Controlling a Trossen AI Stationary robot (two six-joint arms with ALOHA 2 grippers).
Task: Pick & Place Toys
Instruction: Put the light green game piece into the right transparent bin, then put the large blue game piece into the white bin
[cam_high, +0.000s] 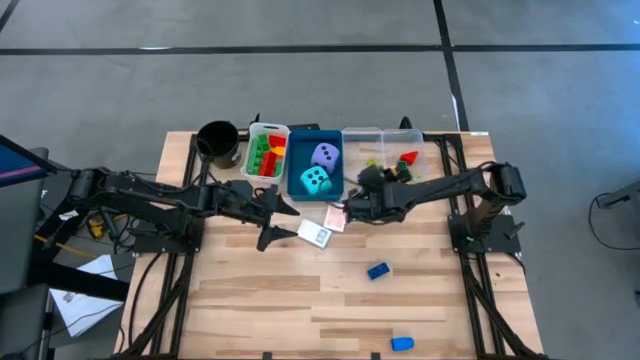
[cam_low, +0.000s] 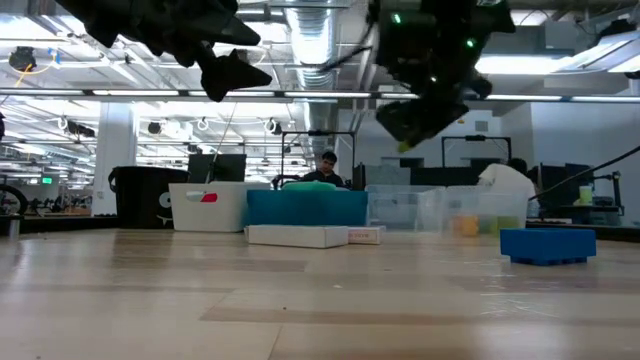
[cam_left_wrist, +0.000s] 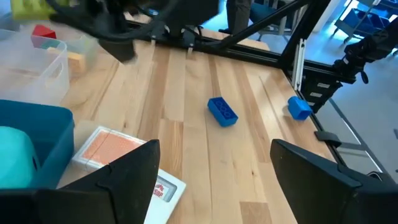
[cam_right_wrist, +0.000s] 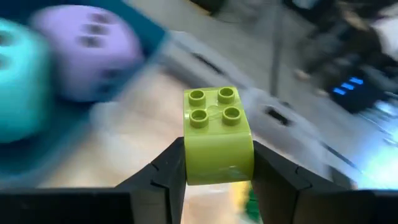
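My right gripper (cam_right_wrist: 217, 177) is shut on a lime-green brick (cam_right_wrist: 217, 134), high above the table by the near edge of the clear tray (cam_high: 385, 150); it also shows in the high view (cam_high: 366, 182) and the low view (cam_low: 410, 125). The lavender die (cam_high: 325, 154) and the cyan die (cam_high: 315, 180) lie in the blue tray (cam_high: 300, 185). Two card packs (cam_high: 335, 217) (cam_high: 315, 235) lie flat on the table in front of it. My left gripper (cam_high: 272, 215) is open and empty above the table, left of the packs. My right gripper pinches the lime-green brick by two opposite side walls (cam_right_wrist: 217, 168) between its two fingers, at the end away from the studs. The studded face (cam_right_wrist: 212, 106) points away from the gripper. The brick is lifted clear of the table.
A white tray (cam_high: 268, 150) holds several red, green and yellow bricks, and the clear tray holds a few more. A black cup (cam_high: 218, 140) stands at the far left. Two blue bricks (cam_high: 377, 270) (cam_high: 402, 343) lie on the near right of the table. A person sits beyond the table (cam_low: 326, 165).
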